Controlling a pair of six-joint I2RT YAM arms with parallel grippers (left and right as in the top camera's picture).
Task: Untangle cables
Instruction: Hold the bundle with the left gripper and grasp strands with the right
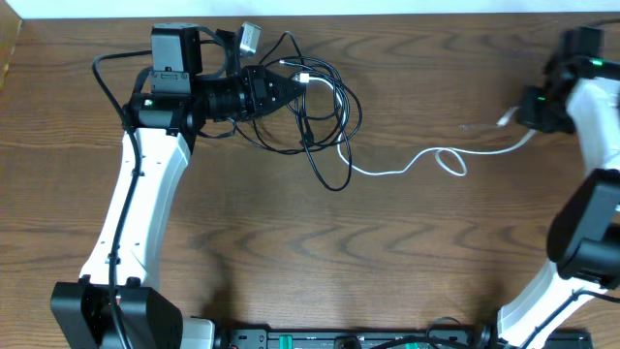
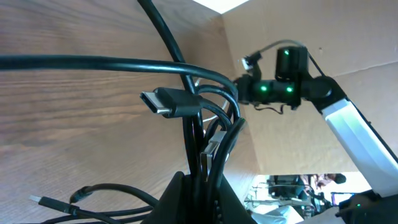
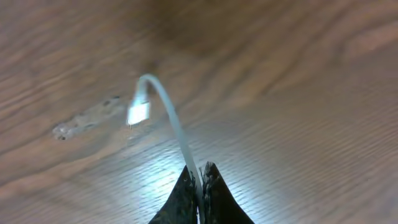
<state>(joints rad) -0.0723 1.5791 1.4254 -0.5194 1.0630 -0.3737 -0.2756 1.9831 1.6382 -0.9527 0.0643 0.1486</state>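
The black cable lies in tangled loops at the table's upper middle. My left gripper is shut on a bundle of its strands; in the left wrist view several black strands rise out of the closed fingers, with a black plug above them. The white cable runs from the tangle rightward across the table to my right gripper. In the right wrist view that gripper is shut on the white cable a short way behind its small white plug, which hangs just above the wood.
The left arm's silvery wrist camera sticks up near the table's far edge. A cardboard wall stands behind the right arm. Bare wood table spans the front.
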